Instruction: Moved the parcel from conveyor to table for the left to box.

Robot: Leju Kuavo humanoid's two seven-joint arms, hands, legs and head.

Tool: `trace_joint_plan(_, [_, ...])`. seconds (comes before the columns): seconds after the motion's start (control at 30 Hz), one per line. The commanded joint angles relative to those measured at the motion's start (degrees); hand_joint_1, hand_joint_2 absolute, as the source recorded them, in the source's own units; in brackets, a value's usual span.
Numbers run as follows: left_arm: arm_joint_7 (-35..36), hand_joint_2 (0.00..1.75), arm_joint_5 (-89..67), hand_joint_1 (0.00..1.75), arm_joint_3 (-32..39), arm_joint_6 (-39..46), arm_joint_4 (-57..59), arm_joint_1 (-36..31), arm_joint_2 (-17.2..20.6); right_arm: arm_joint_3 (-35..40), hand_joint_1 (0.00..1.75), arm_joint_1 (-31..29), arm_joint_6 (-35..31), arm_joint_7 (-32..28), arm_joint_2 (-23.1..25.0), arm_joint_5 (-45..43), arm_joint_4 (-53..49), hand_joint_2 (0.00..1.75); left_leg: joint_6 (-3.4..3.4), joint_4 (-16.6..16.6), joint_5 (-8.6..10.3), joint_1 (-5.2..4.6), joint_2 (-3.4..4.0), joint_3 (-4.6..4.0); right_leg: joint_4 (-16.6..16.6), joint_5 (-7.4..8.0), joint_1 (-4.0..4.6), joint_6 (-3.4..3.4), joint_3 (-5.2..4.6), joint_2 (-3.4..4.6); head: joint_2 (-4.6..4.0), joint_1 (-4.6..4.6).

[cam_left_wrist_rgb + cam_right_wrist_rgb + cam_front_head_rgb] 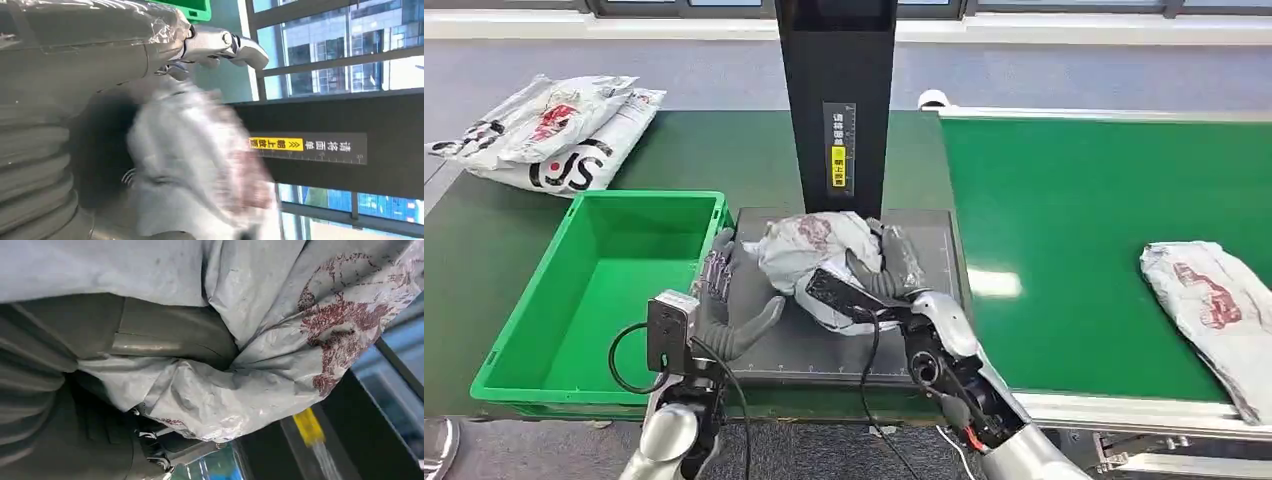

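A crumpled grey parcel with red print lies on the dark pad between the green bin and the conveyor. My right hand grips it from the right, fingers behind its right side. In the right wrist view the thumb presses into the parcel's folds. My left hand is open just left of the parcel, fingers spread and thumb out, holding nothing. The left wrist view shows that hand with the blurred parcel in front of it.
An empty green bin stands left of the pad. A black post rises right behind the parcel. Another parcel lies on the green conveyor at the right. Several parcels are piled at the table's back left.
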Motion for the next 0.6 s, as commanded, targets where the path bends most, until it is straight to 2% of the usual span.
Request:
trace_joint_plan(0.03, [0.56,1.75,0.07,0.0,1.87,0.61,-0.12,0.75,1.32,3.67,0.0,-0.09,-0.47,3.44,-1.45,4.13,7.65,1.75,0.0,-0.15,-0.02,0.05,0.19,0.25,-0.19,0.04,0.07,-0.06,0.23,0.08,0.02,0.02])
trace_joint_plan(0.4, [0.73,1.75,-0.13,0.0,2.34,0.83,-0.79,1.92,1.21,1.67,0.0,0.83,0.59,3.98,-2.08,4.89,5.52,1.75,-0.01,-0.06,0.0,0.02,0.09,0.09,-0.08,0.02,0.02,-0.04,0.06,0.02,0.0,0.02])
trace_joint_plan(0.53, [0.96,1.75,-0.79,0.0,2.69,0.85,-1.53,2.44,0.97,-0.33,0.0,2.55,1.32,4.33,-3.37,4.85,0.74,1.75,-0.01,-0.09,0.0,0.06,0.09,0.15,-0.14,0.02,0.07,-0.05,0.14,-0.02,0.02,0.02])
trace_joint_plan(0.6, [1.32,1.75,-1.38,0.0,3.35,1.05,-2.13,3.12,0.98,-1.55,0.0,4.83,4.17,5.93,-5.83,5.17,-6.09,1.75,0.0,-0.08,-0.01,0.05,0.05,0.15,-0.13,0.0,0.06,-0.04,0.14,-0.06,0.02,0.0])
